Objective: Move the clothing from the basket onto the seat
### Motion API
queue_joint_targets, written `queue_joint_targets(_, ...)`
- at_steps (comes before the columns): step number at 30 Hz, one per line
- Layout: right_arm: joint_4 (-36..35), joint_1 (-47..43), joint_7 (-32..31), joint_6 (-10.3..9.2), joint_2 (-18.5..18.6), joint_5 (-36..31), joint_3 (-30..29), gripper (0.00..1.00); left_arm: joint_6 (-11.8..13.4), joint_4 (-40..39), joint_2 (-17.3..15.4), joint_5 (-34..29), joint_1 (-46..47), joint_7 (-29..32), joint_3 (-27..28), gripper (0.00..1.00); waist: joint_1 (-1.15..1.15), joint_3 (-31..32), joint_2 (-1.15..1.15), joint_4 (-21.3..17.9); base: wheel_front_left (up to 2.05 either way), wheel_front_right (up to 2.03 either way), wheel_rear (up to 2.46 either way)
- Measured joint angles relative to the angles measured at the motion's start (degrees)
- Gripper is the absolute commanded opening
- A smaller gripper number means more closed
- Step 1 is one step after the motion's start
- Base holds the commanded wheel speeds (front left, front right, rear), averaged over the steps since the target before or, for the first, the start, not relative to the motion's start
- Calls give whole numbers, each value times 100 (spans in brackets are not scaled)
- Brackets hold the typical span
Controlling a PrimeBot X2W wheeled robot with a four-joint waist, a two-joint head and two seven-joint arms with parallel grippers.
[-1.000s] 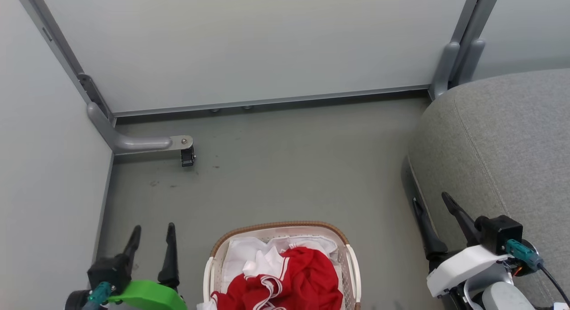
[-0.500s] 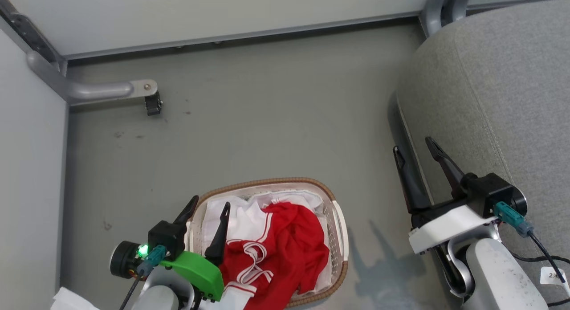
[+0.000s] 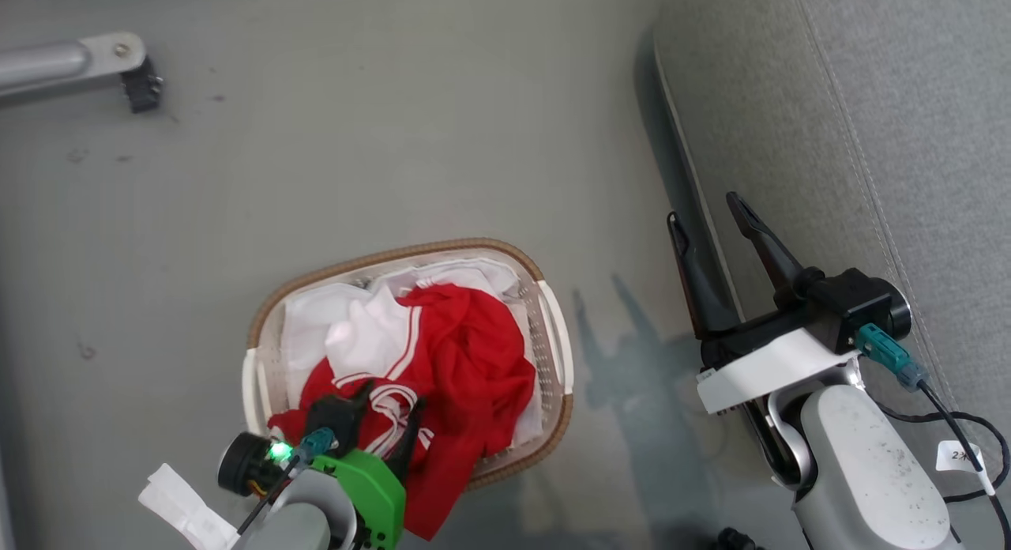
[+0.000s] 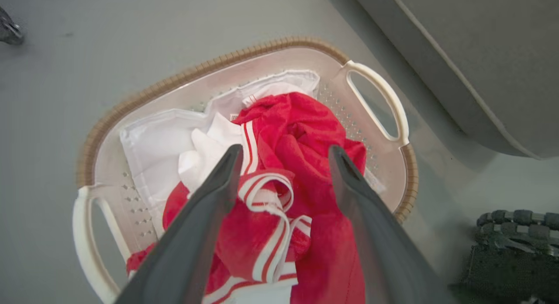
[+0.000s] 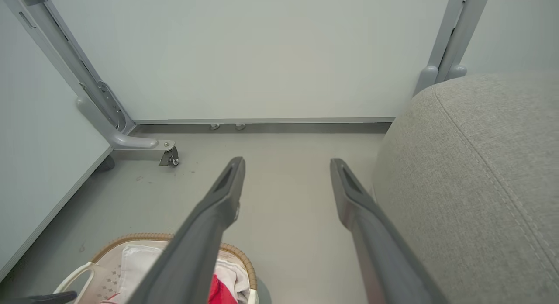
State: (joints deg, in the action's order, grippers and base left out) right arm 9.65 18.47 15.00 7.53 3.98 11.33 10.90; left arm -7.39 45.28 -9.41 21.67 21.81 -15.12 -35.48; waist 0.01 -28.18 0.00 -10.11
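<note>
Clothing (image 3: 466, 360) is in the basket (image 3: 395, 252): red pile with white-striped trim on top of white fabric, one red fold hanging over the near rim. Basket sits on the floor (image 3: 355, 139) near the seat (image 3: 829, 139), with a strip of floor between them. Left gripper (image 4: 284, 153) is over the pile, fingers spread, striped trim showing between them; nothing pinched, can't tell if they touch the cloth. Right gripper (image 3: 703, 208) is at the seat's edge, fingers spread wide, holding nothing, apart from the basket.
</note>
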Motion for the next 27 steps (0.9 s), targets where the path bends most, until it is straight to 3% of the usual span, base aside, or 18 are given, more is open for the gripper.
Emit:
queue_joint_targets(10,-37,67,0,0,-52,75,2,100,-1,1054,35,180,481,0,-87,100,0,-673,0,-384,0,0,0)
queue_joint_targets(18,-134,324,0,0,-78,129,88,100,68,1835,-36,-149,1117,0,-216,100,0,-1174,0,-551,0,0,0)
queue_joint_targets(27,-190,428,0,0,-99,214,243,100,26,2515,-94,-488,1796,283,-720,100,0,-1638,0,-786,0,0,0)
